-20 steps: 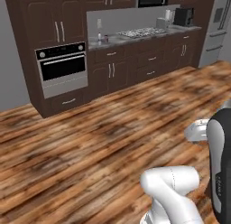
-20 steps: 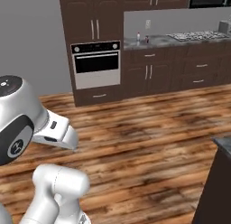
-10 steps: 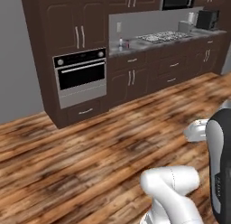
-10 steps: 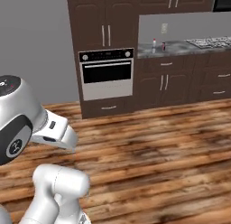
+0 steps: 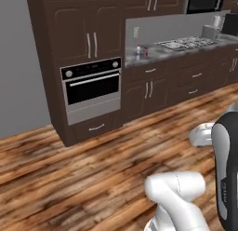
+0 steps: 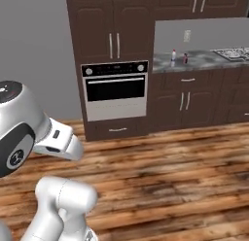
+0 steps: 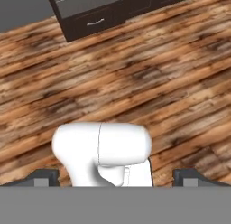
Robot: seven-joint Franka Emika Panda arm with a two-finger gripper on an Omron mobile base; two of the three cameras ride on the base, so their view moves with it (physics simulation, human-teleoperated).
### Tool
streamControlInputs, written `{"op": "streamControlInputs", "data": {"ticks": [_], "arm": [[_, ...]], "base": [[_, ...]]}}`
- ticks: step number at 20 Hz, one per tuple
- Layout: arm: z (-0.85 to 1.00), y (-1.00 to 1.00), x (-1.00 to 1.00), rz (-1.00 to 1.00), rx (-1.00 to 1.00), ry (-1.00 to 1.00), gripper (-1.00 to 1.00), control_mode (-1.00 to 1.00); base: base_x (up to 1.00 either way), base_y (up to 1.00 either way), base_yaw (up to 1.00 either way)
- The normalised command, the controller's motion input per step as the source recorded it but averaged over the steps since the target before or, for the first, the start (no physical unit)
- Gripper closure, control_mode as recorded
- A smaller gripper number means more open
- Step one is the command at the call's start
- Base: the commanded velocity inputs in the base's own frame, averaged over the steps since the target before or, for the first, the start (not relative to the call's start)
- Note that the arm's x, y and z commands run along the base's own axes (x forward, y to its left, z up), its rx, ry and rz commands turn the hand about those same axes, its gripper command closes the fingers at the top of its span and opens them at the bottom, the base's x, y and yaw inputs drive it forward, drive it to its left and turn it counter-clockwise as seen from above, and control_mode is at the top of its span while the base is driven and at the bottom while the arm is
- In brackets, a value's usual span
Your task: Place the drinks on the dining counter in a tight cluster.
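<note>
Your drinks are far off: a clear bottle and a short reddish bottle stand just beside each other on the grey wall counter, left of the cooktop and right of the tall cabinet with the built-in oven; the gripper hangs above the wooden floor, fingers spread wide and holding nothing.
</note>
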Motion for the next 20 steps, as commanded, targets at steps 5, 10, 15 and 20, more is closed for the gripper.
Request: {"op": "streamControlInputs", "data": {"ticks": [5, 10, 15, 20], "arm": [[0.00, 0.00, 0.00, 0.00, 0.00, 0.00, -1.00, 1.00], [0.00, 0.00, 0.00, 0.00, 0.00, 0.00, -1.00, 1.00], [0.00, 0.00, 0.00, 0.00, 0.00, 0.00, -1.00, 1.00], [0.00, 0.00, 0.00, 0.00, 0.00, 0.00, -1.00, 1.00]], "base": [[0.90, -0.35, 0.18], [1.00, -0.59, 0.27], [1.00, -0.90, 0.33], [0.99, -1.00, 0.26]]}}
